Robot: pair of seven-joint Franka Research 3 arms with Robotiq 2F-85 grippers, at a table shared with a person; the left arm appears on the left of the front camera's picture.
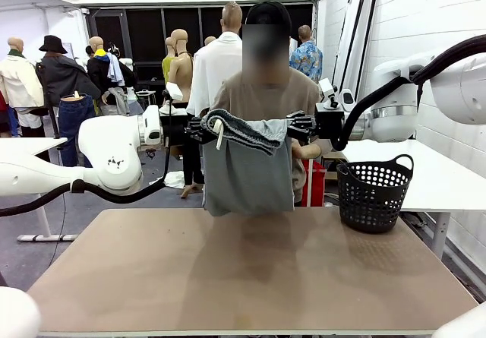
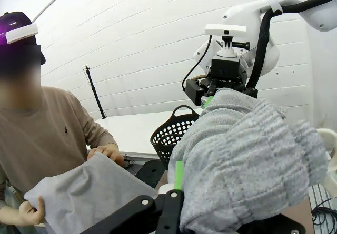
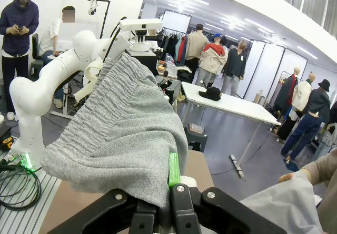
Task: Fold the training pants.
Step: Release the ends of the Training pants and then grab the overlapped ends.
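Now, front view: the training pants hang in the air above the far half of the table, clear of its surface. The gathered waistband is stretched between the two grippers, and the white drawstring dangles near the left one.

Left gripper: clamped on the waistband's left end. In its wrist view the jaws are pinched narrow on the ribbed grey cloth, with a green pad pressed against it.

Right gripper: clamped on the waistband's right end. Its wrist view shows the same narrow pinch, with the cloth draped over the fingers.

The person stands at the far side, directly behind the pants. In the left wrist view both hands hold the lower, smooth part of the fabric.

A black perforated basket stands on the table's right far corner, apart from the pants.
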